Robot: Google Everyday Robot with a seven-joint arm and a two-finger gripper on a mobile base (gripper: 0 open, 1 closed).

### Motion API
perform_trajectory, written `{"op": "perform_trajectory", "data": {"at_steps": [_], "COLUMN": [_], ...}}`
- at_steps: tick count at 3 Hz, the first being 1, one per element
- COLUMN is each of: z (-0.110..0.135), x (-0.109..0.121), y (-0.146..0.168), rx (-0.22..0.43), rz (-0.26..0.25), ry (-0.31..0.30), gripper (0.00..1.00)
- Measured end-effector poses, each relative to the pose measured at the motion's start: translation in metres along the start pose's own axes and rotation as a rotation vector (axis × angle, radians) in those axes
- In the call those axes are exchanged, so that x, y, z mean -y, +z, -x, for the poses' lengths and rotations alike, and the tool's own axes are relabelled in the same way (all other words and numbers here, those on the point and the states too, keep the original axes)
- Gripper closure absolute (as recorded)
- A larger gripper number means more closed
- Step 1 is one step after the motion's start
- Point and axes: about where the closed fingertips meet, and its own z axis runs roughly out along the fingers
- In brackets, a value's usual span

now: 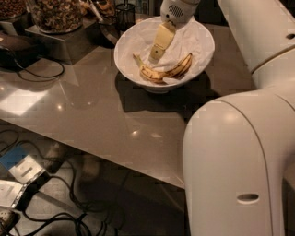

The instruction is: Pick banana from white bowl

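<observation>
The banana (pixel 165 72), curved, yellow with brown spots, lies inside the white bowl (pixel 126 62), on crumpled white paper. The bowl stands on the grey-brown table near its far edge. My gripper (pixel 156 54) reaches down into the bowl from the back. Its cream fingertip (pixel 159 44) hangs just above the middle of the banana, apart from it or barely touching. The arm's large white body fills the right side of the view.
Glass jars of nuts (pixel 55 14) stand on a dark stand at the back left. A black wire holder (pixel 122 11) is behind the bowl. Cables (pixel 41 69) run along the table's left. Below the table edge the floor holds cables and boxes (pixel 23 170).
</observation>
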Motion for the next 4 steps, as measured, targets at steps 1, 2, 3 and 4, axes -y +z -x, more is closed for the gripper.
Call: {"op": "perform_trajectory", "data": {"at_steps": [1,2,3,4], "z": [-0.001,0.001,0.003,0.005], "x": [0.005,0.007,0.006,0.005], "y": [0.006,0.011,0.018,0.020], "rx": [-0.004,-0.013,-0.028,-0.048], "rz": [0.003,0.006,0.007,0.001], "ry": [0.022,0.018,0.001,-0.016], "gripper": [0.13,0.20,0.22,0.24]}}
